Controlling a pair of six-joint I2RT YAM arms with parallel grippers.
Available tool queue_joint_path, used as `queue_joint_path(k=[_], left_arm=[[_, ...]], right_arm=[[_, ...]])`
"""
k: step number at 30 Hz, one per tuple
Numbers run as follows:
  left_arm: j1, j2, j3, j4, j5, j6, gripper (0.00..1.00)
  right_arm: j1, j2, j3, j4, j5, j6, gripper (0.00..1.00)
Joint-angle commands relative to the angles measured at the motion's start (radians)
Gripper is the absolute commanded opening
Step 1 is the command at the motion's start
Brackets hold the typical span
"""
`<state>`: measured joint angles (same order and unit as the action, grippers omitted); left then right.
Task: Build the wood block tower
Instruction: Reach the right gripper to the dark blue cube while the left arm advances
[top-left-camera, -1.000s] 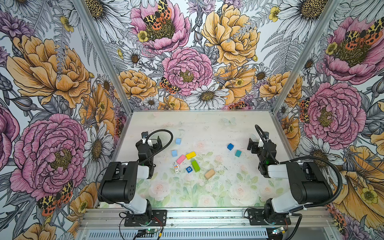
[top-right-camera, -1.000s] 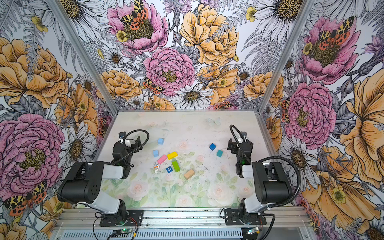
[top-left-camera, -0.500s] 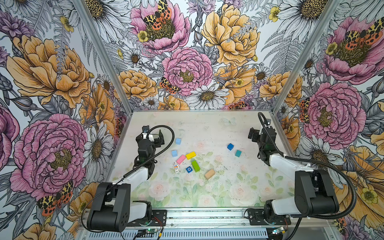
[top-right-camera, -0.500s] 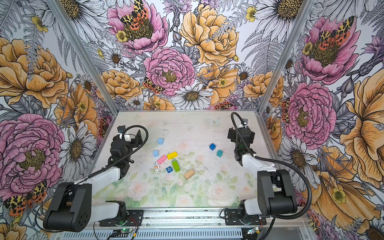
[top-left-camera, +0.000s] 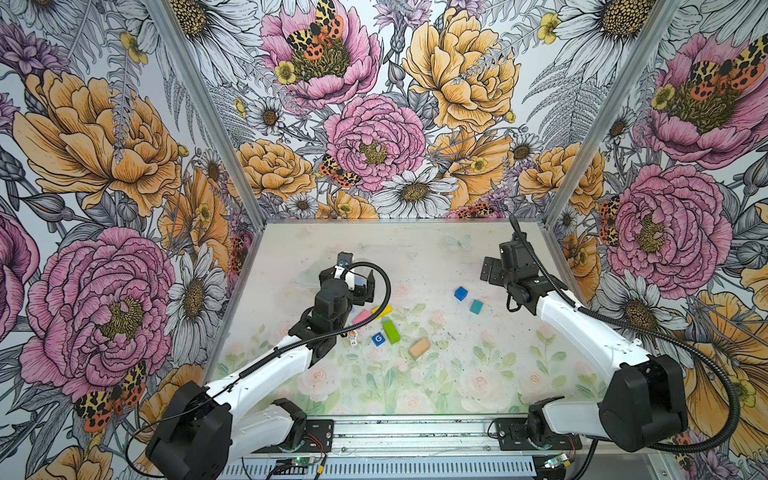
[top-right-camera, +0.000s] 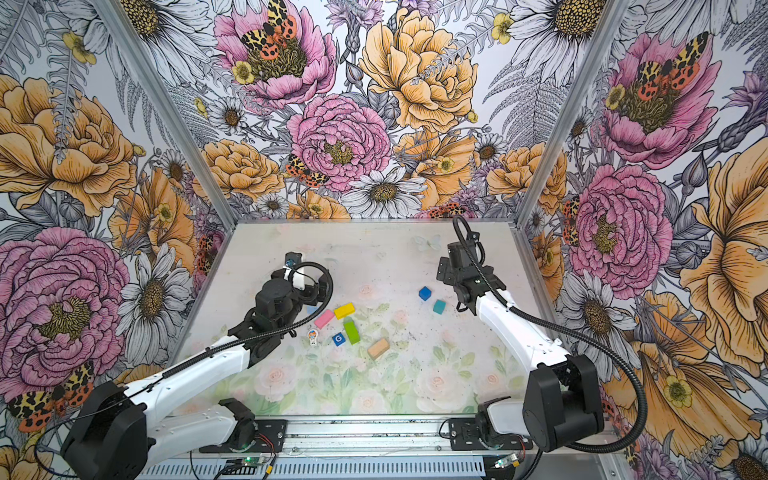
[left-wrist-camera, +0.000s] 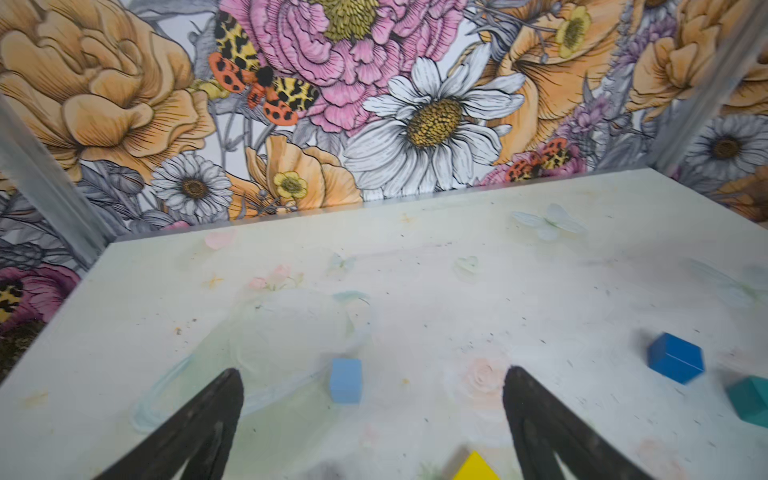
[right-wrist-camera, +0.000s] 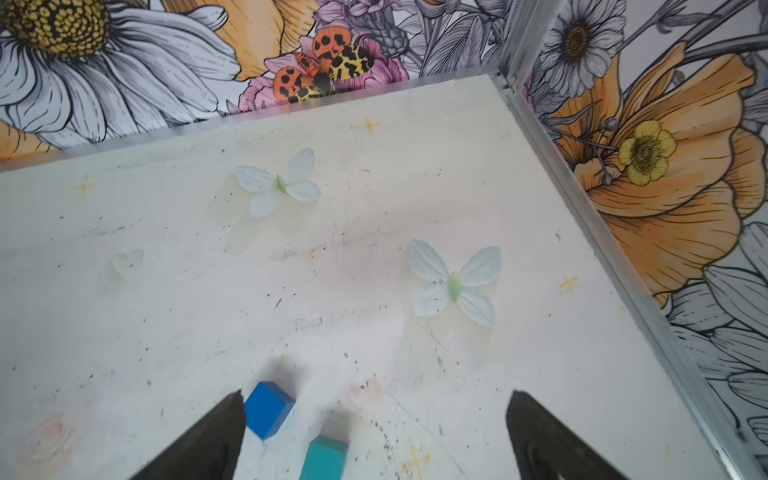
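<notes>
The blocks lie loose on the table (top-left-camera: 415, 257); no tower stands. Both top views show a pink brick (top-left-camera: 362, 316), yellow brick (top-left-camera: 384, 310), green brick (top-left-camera: 390, 330), tan brick (top-left-camera: 419, 348), blue lettered cube (top-left-camera: 378, 338) and tiny white figure (top-left-camera: 353, 337) in the middle. A dark blue cube (top-right-camera: 424, 293) and teal cube (top-right-camera: 439, 306) sit to the right. My left gripper (left-wrist-camera: 372, 382) hangs open above a light blue cube (left-wrist-camera: 345, 380). My right gripper (right-wrist-camera: 374, 405) is open and empty, with the dark blue cube (right-wrist-camera: 268, 409) beside one fingertip.
Flowered walls on metal posts (top-left-camera: 561, 199) close off the table at the back and both sides. Flat butterfly prints (right-wrist-camera: 455, 282) mark the far right of the table. My left arm (top-left-camera: 266, 370) and its cable (top-left-camera: 384, 286) cover part of the left blocks.
Both arms have stretched out from their folded poses. The left gripper has come over the block cluster; the right gripper has reached farther back beside the blue cubes. No block has moved.
</notes>
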<state>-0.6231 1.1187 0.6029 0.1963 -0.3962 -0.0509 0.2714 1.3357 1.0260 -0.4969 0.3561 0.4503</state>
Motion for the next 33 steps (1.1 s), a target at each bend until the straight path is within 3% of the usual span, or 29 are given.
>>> queue_joint_path(k=[1, 6, 10, 14, 23, 33], left_arm=[[-0.081, -0.049, -0.003, -0.152, -0.054, -0.158, 0.99], [-0.188, -0.117, -0.034, -0.250, -0.052, -0.265, 0.99], [-0.219, -0.161, -0.025, -0.339, -0.056, -0.303, 0.99], [-0.221, -0.200, -0.022, -0.373, -0.059, -0.311, 0.99], [-0.205, -0.213, 0.003, -0.402, -0.064, -0.291, 0.99], [-0.136, -0.165, 0.063, -0.402, 0.053, -0.278, 0.99]], right_arm=[[0.008, -0.010, 0.031, -0.166, -0.033, 0.070, 0.93], [0.029, 0.006, 0.016, -0.189, -0.115, 0.114, 0.84], [0.039, 0.058, 0.029, -0.187, -0.164, 0.125, 0.76], [0.059, 0.150, 0.080, -0.188, -0.208, 0.127, 0.72], [0.088, 0.336, 0.218, -0.188, -0.272, 0.139, 0.72], [0.109, 0.451, 0.328, -0.254, -0.276, 0.333, 0.70]])
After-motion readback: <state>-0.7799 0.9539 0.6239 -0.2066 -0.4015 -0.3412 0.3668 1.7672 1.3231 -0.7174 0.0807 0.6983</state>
